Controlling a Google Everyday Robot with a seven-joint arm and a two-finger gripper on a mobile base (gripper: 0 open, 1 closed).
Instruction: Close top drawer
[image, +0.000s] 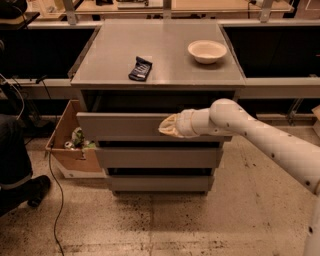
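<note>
The top drawer (120, 126) is a wide grey drawer with a flat front. It sticks out a good way from the grey cabinet (160, 55), with a dark gap above its front. My gripper (165, 127) comes in from the right on a white arm. Its cream tip rests against the drawer's front panel, right of the middle. The two shorter drawer fronts (157, 157) below sit further in.
A dark packet (140, 68) and a white bowl (207, 51) lie on the cabinet top. An open cardboard box (67, 145) with trash stands on the floor at the cabinet's left. A person's leg and shoe (20, 175) are at far left. Cables run along the floor.
</note>
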